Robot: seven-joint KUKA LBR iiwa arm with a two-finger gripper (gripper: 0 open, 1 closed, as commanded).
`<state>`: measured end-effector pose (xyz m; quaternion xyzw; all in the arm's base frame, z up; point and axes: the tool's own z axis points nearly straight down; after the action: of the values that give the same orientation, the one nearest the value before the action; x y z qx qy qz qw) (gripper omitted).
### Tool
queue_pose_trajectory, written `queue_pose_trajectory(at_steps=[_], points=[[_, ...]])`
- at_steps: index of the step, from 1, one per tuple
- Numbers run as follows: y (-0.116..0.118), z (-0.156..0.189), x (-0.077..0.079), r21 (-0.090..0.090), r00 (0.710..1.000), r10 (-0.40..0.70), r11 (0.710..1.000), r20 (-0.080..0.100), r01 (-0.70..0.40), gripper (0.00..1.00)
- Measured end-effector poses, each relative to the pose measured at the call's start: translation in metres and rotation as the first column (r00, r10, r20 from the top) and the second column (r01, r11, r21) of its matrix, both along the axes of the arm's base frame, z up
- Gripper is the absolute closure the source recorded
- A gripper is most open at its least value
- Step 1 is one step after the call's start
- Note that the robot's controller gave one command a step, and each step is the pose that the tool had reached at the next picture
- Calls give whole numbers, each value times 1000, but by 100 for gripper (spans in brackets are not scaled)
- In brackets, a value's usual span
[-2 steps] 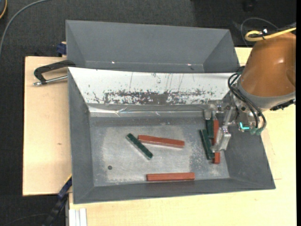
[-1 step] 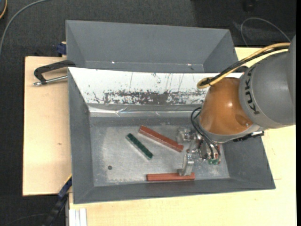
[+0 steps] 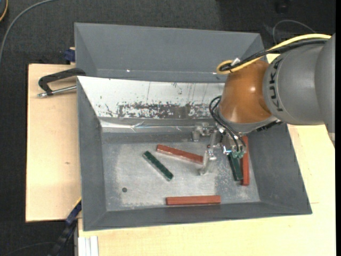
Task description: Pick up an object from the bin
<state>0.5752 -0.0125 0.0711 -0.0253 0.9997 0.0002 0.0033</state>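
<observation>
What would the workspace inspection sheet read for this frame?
Surface: grey metal bin, floor speckled.
Job's things: middle red-brown bar, right end by the gripper; dark green bar left of it; front red-brown bar along the near wall; green bar and red bar side by side at right.
Clutter: small dark speck, front left.
Grippers: gripper low over the bin floor.
Cables: yellow cable and black cables on the wrist.
Surroundings: dark floor with a light cable.
</observation>
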Motion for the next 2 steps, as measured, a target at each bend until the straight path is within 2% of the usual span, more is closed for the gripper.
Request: queue_pose_trajectory(at_steps=[1, 2], points=[[0, 0, 0, 0, 1000, 0, 1000, -1, 0, 100], [36, 101, -16, -2, 953, 303, 953, 2, -303, 100]])
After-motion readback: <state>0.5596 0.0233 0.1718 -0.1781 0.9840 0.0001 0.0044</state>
